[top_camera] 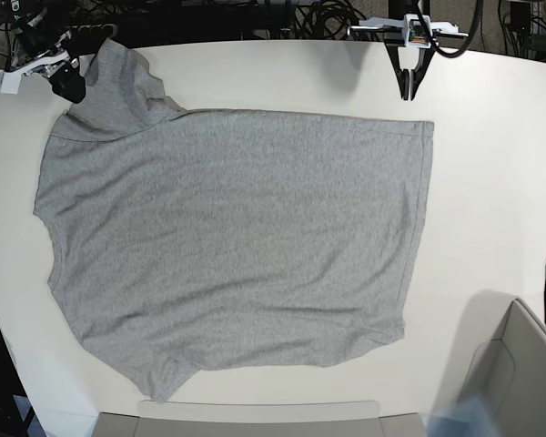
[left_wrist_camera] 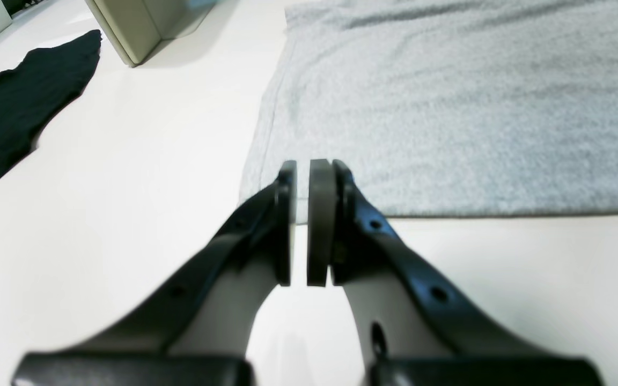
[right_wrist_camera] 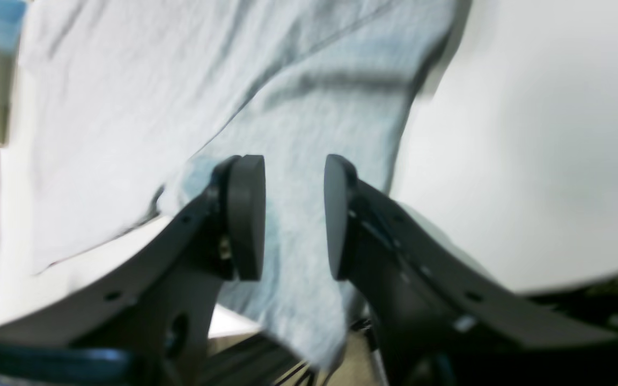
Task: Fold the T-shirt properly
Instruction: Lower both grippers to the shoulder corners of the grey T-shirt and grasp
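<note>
The white table (top_camera: 491, 182) fills the base view, and the T-shirt (top_camera: 237, 237) lies spread flat across most of it, plain grey side up, hem toward the right, sleeves toward the left. No lettering or label can be read on the cloth.

The left gripper (top_camera: 409, 91) hangs at the far edge of the table, just beyond the shirt's far right hem corner, pointing down. In its wrist view its pads (left_wrist_camera: 321, 220) stand almost together with only a sliver of gap, and nothing is pinched between them; the hem corner lies just past the tips.

The right gripper (top_camera: 70, 80) sits at the far left corner, against the far sleeve. In its wrist view the jaws are partly open, the sleeve cloth running loosely behind the gap, not clamped.

A black cloth (left_wrist_camera: 14, 112) lies on the table, cut off by the frame. A beige bin (top_camera: 519, 373) at the near right is only partly in view. The right wrist view is blurred.
</note>
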Robot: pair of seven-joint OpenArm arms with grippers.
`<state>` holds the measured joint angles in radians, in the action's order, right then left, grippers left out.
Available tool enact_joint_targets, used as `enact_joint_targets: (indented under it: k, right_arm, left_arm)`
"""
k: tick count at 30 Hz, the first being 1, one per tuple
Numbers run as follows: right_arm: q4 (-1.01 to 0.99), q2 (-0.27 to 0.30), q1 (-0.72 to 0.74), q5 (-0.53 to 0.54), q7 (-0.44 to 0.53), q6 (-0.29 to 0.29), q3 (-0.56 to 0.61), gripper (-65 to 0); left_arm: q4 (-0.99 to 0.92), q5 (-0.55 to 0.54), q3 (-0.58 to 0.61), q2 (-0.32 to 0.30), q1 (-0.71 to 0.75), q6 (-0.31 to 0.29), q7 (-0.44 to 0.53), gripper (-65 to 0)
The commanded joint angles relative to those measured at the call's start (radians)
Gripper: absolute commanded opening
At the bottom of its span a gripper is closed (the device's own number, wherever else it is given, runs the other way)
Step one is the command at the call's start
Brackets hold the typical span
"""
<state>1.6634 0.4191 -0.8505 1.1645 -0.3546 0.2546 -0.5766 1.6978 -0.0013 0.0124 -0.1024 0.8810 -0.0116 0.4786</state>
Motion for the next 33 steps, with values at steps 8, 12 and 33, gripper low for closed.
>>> enact_joint_targets:
  k: [8,12,33]
  right_arm:
    - [0.014,-0.168,0.127,-0.191,-0.206,0.025,-0.158,-45.7]
    - [0.014,-0.254,0.156,-0.254,-0.226,0.071,-0.231,-45.7]
    - [-0.188,-0.300,0.268,-0.350,-0.311,0.085,-0.254,-45.8]
  left_arm:
    - [0.017,-0.001,-0.001,-0.001,-0.015,0.006,-0.047,-59.4]
    - [0.017,-0.001,-0.001,-0.001,-0.023,0.005,-0.054,-59.4]
    - [0.017,-0.001,-0.001,-0.007,-0.026,0.006,-0.054,-59.4]
